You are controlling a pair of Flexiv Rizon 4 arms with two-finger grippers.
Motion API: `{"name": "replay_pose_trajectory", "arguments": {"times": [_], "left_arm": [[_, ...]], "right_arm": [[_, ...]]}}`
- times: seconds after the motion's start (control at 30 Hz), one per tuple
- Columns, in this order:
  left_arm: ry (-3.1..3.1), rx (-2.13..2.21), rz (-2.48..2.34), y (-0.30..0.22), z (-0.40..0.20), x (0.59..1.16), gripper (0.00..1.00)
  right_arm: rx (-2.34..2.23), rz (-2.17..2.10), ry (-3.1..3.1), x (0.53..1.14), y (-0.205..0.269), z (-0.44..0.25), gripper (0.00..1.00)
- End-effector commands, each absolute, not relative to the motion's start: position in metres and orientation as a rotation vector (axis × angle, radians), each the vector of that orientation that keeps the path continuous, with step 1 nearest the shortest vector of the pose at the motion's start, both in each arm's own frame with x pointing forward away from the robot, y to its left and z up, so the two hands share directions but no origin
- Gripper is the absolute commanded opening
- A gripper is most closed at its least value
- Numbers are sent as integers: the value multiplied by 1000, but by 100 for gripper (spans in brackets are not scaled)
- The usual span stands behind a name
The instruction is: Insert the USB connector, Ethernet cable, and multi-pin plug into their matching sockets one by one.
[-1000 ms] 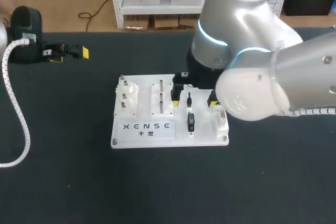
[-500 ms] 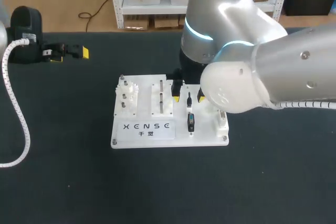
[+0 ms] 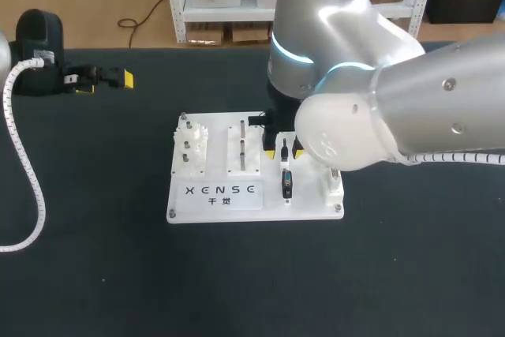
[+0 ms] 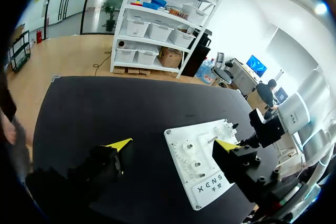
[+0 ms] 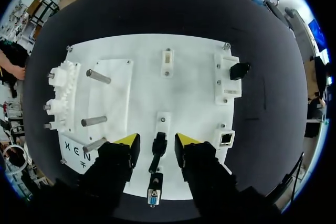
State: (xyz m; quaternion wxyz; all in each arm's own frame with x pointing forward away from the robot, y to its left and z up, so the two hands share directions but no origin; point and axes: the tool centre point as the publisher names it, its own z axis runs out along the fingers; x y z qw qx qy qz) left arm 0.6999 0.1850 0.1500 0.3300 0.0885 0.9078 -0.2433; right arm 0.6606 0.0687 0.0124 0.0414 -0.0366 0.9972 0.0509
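A flat white plastic board (image 3: 309,199) with printed lettering lies in the middle of the matte black tabletop (image 3: 95,274). The glossy silver right arm reaches over the board's far right corner and hides that corner in the head view. Its right gripper (image 3: 282,150) hangs just above the board. In the right wrist view the right gripper (image 5: 157,140) stands spread, with its two yellow-tipped black fingers (image 5: 127,140) astride a slim black USB connector (image 5: 159,144). A strip of white board shows on each side, so neither finger touches it. The connector stands on a small white mount near the board's near edge. Just beyond it, at that edge, lies a blocky black plug with a pale metallic face (image 5: 153,195). A square white Ethernet socket with a dark opening (image 5: 227,139) sits by the board's right edge. Farther along that edge, a white bracket holds a black piece (image 5: 239,70) whose shape is hard to read. White toothed gears (image 5: 62,74) and smooth steel pins (image 5: 97,76) fill the board's left side. The fingers cover part of the near edge. The left gripper (image 3: 105,83) rests near the tabletop's far left corner, well apart from the board. Its yellow tips are wide open on nothing (image 4: 173,144).
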Motion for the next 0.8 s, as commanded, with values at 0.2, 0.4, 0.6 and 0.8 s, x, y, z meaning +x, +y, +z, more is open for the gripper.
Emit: {"name": "replay_pose_trajectory", "arguments": {"times": [0.2, 0.4, 0.6, 0.8], "left_arm": [[2374, 231, -636, 185, 150, 700, 100], [2374, 231, -636, 185, 150, 700, 100], [2374, 231, -636, 185, 150, 700, 100], [2374, 231, -636, 185, 150, 700, 100]], "right_arm": [[-118, 128, 3067, 665, 68, 7, 37], [-123, 114, 3071, 664, 67, 5, 29], [-126, 111, 3071, 665, 67, 5, 19], [-122, 114, 3071, 667, 66, 5, 13]]}}
